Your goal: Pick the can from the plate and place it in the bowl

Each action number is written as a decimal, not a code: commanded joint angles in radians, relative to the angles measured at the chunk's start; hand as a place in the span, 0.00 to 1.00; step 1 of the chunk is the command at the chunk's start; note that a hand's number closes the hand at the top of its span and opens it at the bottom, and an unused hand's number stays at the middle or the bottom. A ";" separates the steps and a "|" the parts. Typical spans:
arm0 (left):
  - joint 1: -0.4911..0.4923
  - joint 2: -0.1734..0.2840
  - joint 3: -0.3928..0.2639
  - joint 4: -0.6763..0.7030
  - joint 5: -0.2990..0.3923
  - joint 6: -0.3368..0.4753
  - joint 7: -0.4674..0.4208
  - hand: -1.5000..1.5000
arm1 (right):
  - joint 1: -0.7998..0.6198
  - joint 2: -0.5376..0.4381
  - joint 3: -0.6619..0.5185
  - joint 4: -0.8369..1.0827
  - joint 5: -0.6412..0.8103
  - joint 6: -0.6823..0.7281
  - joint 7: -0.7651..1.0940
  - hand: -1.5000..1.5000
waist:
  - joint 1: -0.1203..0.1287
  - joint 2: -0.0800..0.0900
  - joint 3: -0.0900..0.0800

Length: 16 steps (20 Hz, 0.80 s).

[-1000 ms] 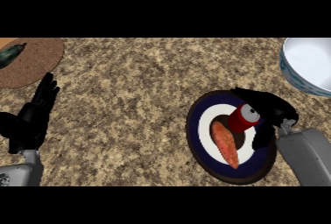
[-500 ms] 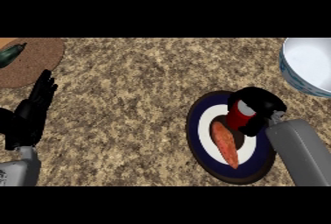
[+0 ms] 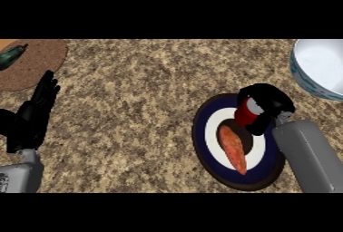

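With the right robot hand [image 3: 268, 102] curled round the red can [image 3: 247, 112] on the plate [image 3: 205, 136], a lift risks the can slipping or knocking the orange carrot [image 3: 232, 148] before reaching the bowl [image 3: 320, 68].

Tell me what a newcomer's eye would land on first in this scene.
First, the right hand curled round the red can on the dark blue and white plate at right, with an orange carrot-like vegetable lying beside it. Next, the white bowl at the upper right edge. The left hand rests open at the left edge, fingers up.
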 commanded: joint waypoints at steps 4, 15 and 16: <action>-0.025 -0.011 -0.016 0.021 -0.004 -0.009 -0.018 0.50 | -0.234 0.052 -0.174 0.244 0.069 -0.125 0.372 1.00 | 0.042 0.020 0.002; -0.013 -0.025 -0.009 0.013 -0.018 0.017 -0.004 0.50 | -0.477 0.015 -0.147 0.115 0.259 -0.351 0.612 1.00 | -0.003 -0.002 0.001; 0.013 -0.022 -0.008 0.011 -0.017 0.008 -0.014 0.50 | -0.496 -0.009 -0.164 0.102 0.261 -0.354 0.620 1.00 | -0.001 -0.002 0.001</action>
